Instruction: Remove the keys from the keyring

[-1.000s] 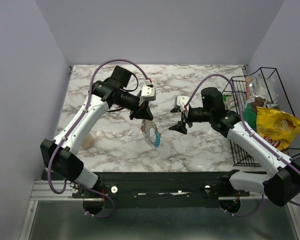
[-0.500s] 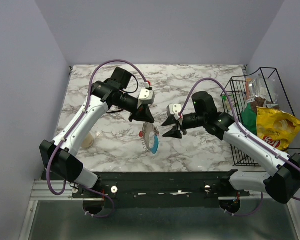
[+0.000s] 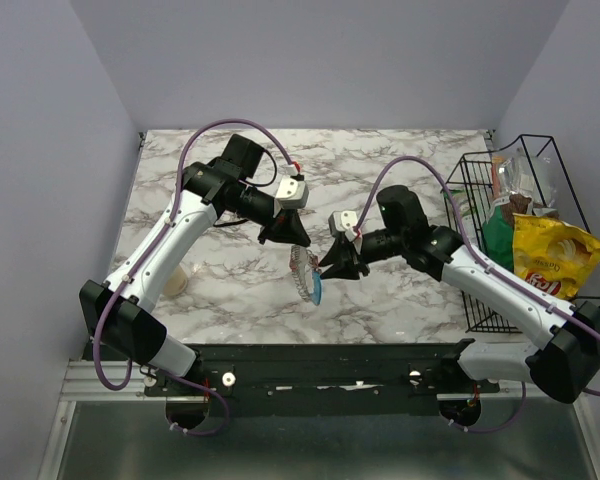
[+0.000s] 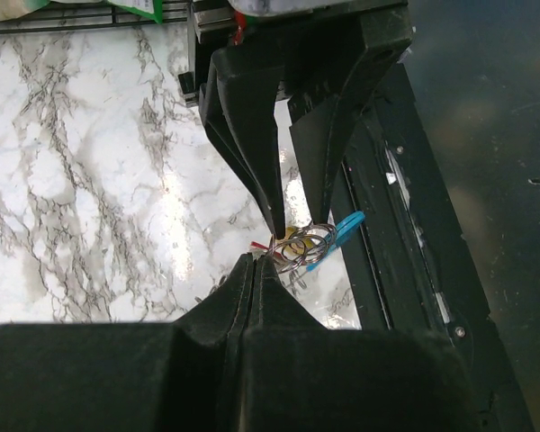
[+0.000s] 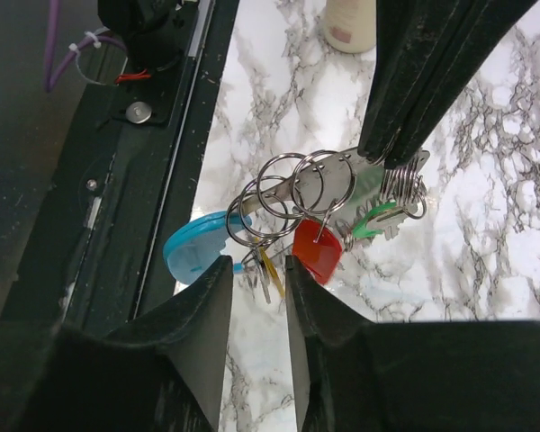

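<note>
Because the keyring (image 5: 337, 180) hangs clamped in the closed left gripper (image 5: 396, 162) above the bench (image 5: 486, 225), its keys (image 5: 317, 254) dangle free just ahead of the right gripper (image 5: 256, 263). That gripper's jaws stand apart, straddling the small rings (image 5: 283, 193), probably to pinch one key.

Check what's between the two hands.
The keyring, hanging from the shut left hand; its yellow key dangles between the right hand's open fingers. Clearest in right wrist view.
</note>
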